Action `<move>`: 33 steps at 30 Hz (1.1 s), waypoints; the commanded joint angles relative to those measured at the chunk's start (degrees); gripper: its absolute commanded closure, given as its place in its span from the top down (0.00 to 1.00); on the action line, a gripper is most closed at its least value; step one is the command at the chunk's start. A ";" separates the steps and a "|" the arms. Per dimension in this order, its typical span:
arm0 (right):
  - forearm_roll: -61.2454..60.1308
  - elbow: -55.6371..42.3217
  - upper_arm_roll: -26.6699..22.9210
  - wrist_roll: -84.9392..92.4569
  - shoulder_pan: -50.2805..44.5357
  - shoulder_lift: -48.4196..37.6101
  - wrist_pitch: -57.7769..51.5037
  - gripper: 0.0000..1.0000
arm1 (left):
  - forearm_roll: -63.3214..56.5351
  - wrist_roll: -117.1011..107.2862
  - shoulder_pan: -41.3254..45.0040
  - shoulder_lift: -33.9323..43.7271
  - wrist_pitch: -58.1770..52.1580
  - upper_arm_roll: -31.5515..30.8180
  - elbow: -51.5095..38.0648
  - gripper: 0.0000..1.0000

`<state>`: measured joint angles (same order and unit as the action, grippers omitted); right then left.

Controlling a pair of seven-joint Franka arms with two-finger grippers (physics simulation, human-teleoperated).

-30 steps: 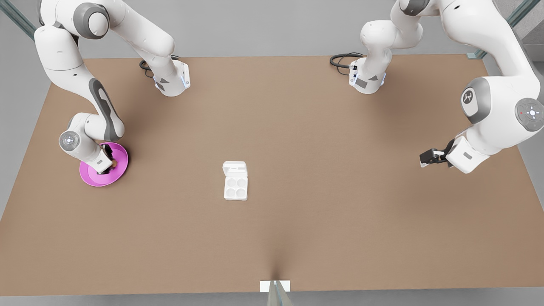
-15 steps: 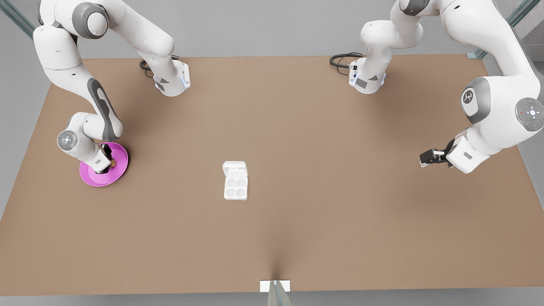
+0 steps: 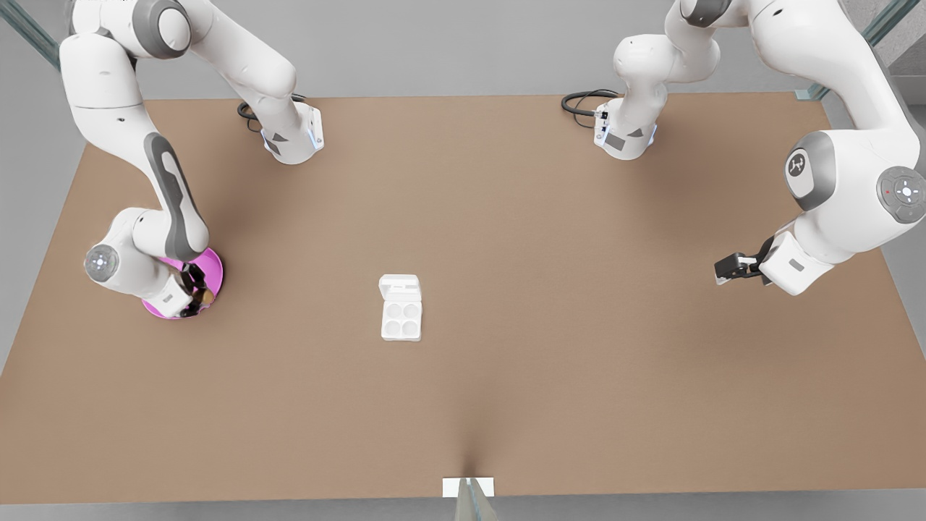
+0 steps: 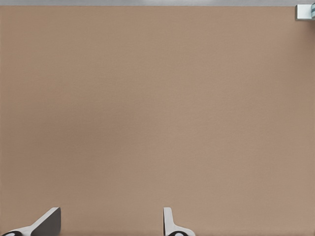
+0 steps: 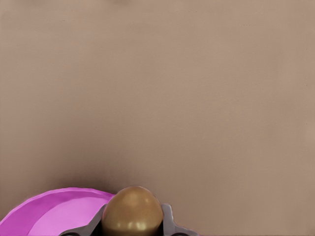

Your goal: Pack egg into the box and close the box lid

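Even, diffuse light from overhead, no hard shadows. Bench (image 3: 506, 217) is evenly lit matte brown, with soft dark patches under both arms and a faint darker streak at its near-edge centre. Box (image 3: 401, 310) casts almost no shadow. Egg (image 5: 132, 211) shows small soft highlights low on its shell. Pink plate (image 5: 49, 211) shades gently inside its rim. No glare, blur or edge distortion.

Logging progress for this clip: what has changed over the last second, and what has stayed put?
The right gripper, shut on the egg, has lifted off the pink plate and tilted toward the front view's right, so the egg now hangs clear above the plate's edge. The box with its box lid open has not moved. The left gripper, open, waits at the front view's right as before.
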<state>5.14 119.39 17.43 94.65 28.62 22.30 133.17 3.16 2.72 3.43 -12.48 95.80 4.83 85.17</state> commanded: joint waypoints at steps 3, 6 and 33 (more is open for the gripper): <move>-2.67 -1.52 -0.02 -6.31 -7.61 0.20 0.16 0.56 | -0.08 0.00 0.00 0.00 0.00 0.00 0.00 1.00; -4.61 -4.87 -0.02 -16.33 -16.67 1.17 0.16 0.56 | 0.00 0.00 0.00 0.00 0.00 -0.09 0.00 1.00; -7.60 -24.82 -0.46 -46.22 -40.75 16.64 0.51 1.00 | 0.00 -0.26 -0.26 0.09 -0.26 -1.05 0.00 1.00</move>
<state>-2.46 94.57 16.96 48.43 -12.13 38.94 133.73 3.17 2.46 3.16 -12.40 95.54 3.80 85.17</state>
